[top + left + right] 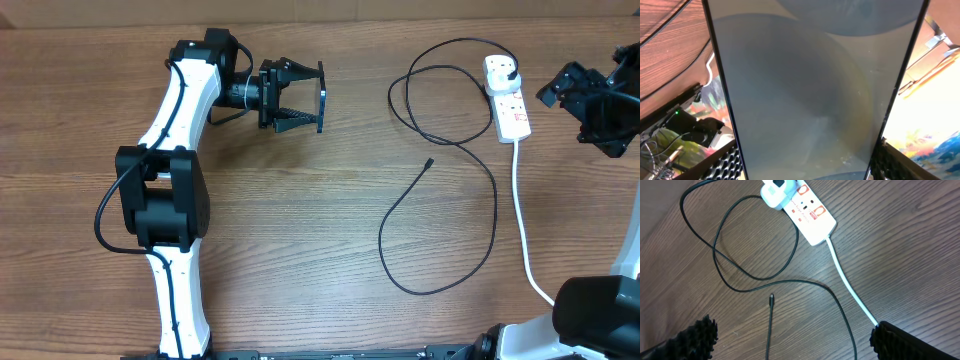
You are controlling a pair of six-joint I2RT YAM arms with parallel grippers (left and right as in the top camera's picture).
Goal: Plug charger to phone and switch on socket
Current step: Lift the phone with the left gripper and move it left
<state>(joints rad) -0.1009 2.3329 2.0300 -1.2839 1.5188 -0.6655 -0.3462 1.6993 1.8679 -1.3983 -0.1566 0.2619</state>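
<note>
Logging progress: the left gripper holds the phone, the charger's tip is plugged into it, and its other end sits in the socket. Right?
No: overhead, the charger's tip lies loose on the table, away from the phone. The left gripper holds the phone, and the other end sits in the socket.

My brown counter [300,230] is matt, wood-grained and finely streaked. The slim rectangular phone [805,90] shows a glossy glass face mirroring soft shapes, with a thin dark shiny rim. The long thin black charger cable [769,325] looks like smooth, dull rubbery plastic. The small white oblong socket strip [812,217] and its thick white cord [849,287] are smooth plastic, slightly shiny. My right tool [800,342] carries black pads [695,337], rough and knobbly.
</note>
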